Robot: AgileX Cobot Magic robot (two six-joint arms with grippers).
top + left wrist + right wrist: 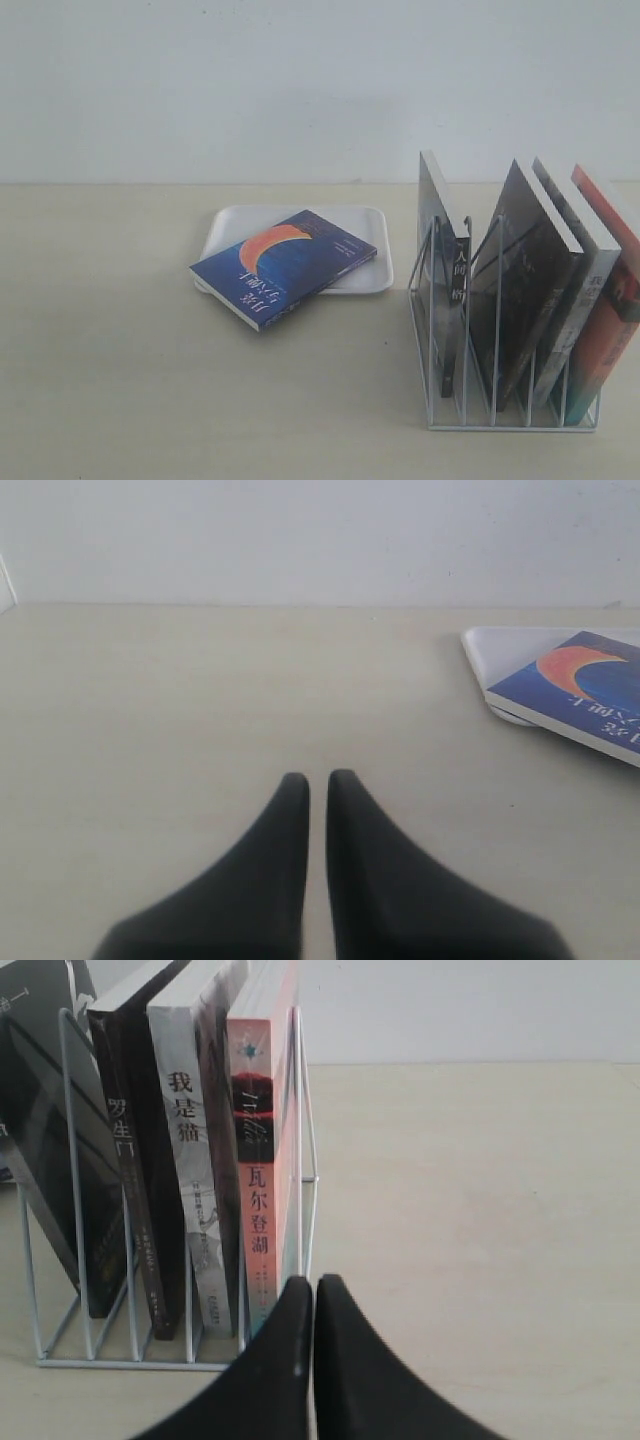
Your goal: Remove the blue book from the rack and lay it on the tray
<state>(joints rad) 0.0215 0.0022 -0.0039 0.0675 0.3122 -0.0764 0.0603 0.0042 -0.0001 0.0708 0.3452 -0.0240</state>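
Blue cover up, the blue book lay flat on the tray, set askew so that its corner toward 7 o'clock overhung the rim and hung over the counter. The rack stood at 4 o'clock from the tray, close by, with four other books leaning in its slots. By this evidence the task appeared essentially complete; at most, squaring the book fully inside the rim was left.

Neither arm showed in the exterior view. The left claw hovered over bare counter with its fingers drawn almost together, only a thin slit between them, gripping nothing. The right claw, equally pinched closed and empty, sat just in front of the rack.

Legible writing: the black spine read 罗生门, the grey spine 我是猫, and the red-orange spine 瓦尔登湖. White characters beside the orange crescent on the blue cover were too small to read with confidence.
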